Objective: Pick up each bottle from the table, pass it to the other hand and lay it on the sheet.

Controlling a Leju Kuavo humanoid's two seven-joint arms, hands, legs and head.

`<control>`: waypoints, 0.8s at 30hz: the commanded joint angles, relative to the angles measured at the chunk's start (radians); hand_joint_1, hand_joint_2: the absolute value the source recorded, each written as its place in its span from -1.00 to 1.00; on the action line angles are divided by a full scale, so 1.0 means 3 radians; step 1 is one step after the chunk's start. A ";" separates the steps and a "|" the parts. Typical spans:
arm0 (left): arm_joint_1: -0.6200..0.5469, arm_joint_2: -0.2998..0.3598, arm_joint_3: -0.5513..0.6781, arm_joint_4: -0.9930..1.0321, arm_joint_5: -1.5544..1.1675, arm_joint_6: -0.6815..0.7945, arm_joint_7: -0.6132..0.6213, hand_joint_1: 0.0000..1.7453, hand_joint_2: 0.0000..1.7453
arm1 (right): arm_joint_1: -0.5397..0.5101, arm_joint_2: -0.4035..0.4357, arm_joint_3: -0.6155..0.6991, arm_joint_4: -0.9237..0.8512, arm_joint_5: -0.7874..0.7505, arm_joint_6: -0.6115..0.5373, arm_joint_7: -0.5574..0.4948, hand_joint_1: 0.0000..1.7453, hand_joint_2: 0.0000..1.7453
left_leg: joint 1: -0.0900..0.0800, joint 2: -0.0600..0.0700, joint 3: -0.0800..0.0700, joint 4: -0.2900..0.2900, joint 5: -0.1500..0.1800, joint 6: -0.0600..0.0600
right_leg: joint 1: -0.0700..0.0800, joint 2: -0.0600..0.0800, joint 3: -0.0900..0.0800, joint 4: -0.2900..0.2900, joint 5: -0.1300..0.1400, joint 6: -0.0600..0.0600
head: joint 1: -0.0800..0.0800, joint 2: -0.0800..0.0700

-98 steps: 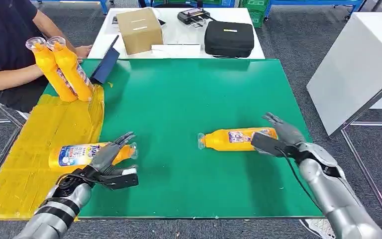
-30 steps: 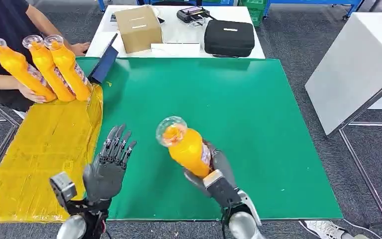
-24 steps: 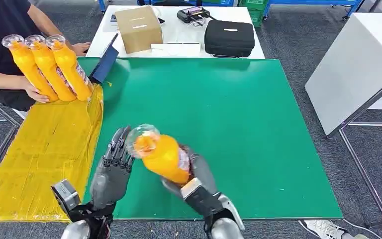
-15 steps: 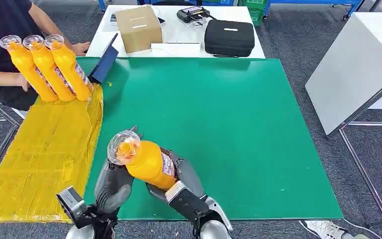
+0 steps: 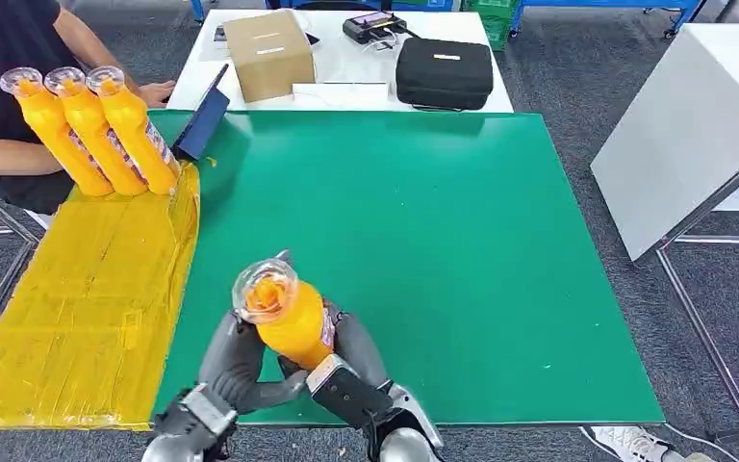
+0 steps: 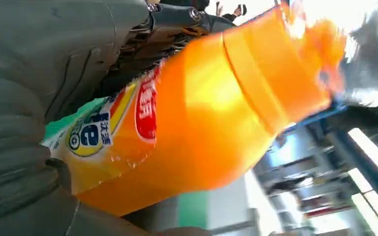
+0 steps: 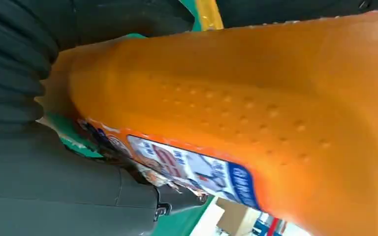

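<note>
Orange and tall, the bottle (image 5: 287, 318) stands upright in the air over the near edge of the green bench (image 5: 462, 241). Both robot hands hold it: the left robot hand (image 5: 236, 361) wraps its left side and the right robot hand (image 5: 351, 356) wraps its right side. Three more bottles (image 5: 91, 125) lean together at the far end of the yellow sheet (image 5: 77, 298), beside a person (image 5: 10, 58).
</note>
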 commanded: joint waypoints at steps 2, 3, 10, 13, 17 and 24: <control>-0.0176 0.0229 -0.0366 0.0526 -0.0204 0.0001 0.0095 -1.00 1.00 | -0.0190 -0.0048 0.0219 0.0172 0.0041 0.0087 0.0014 1.00 1.00 | -0.0001 0.0000 0.0009 -0.0005 0.0000 -0.0003 | -0.0001 0.0006 0.0008 -0.0003 -0.0001 -0.0003 | 0.0000 0.0000; -0.0176 0.0229 -0.0366 0.0526 -0.0204 0.0001 0.0095 -1.00 1.00 | -0.0190 -0.0048 0.0219 0.0172 0.0041 0.0087 0.0014 1.00 1.00 | 0.0000 -0.0001 0.0014 -0.0004 -0.0003 -0.0005 | -0.0001 0.0010 0.0013 -0.0002 -0.0003 -0.0005 | 0.0000 0.0000; -0.0198 0.0259 -0.0327 0.0613 -0.0241 -0.0007 0.0136 1.00 1.00 | -0.0211 -0.0039 0.0248 0.0193 0.0073 0.0097 0.0015 1.00 1.00 | 0.0000 0.0004 0.0007 -0.0003 -0.0002 -0.0002 | 0.0000 0.0009 0.0006 -0.0003 0.0000 -0.0003 | 0.0000 0.0000; -0.0182 0.0258 -0.0311 0.0623 -0.0282 0.0017 0.0140 1.00 1.00 | -0.0232 -0.0034 0.0269 0.0225 0.0071 0.0108 0.0015 1.00 1.00 | -0.0001 0.0003 0.0008 -0.0004 -0.0002 -0.0003 | -0.0001 0.0010 0.0007 -0.0003 -0.0001 -0.0003 | 0.0000 0.0000; -0.0171 0.0251 -0.0298 0.0619 -0.0278 0.0016 0.0140 1.00 1.00 | -0.0239 -0.0030 0.0275 0.0239 0.0071 0.0114 0.0015 1.00 1.00 | 0.0000 0.0006 0.0006 -0.0003 -0.0003 -0.0003 | -0.0001 0.0013 0.0006 -0.0002 0.0000 -0.0003 | 0.0000 0.0000; -0.0154 0.0250 -0.0286 0.0598 -0.0278 0.0014 0.0140 1.00 1.00 | -0.0250 -0.0027 0.0277 0.0262 0.0072 0.0123 0.0017 1.00 1.00 | 0.0000 0.0005 0.0008 -0.0003 -0.0004 -0.0003 | -0.0001 0.0014 0.0008 -0.0002 -0.0001 -0.0004 | 0.0000 0.0000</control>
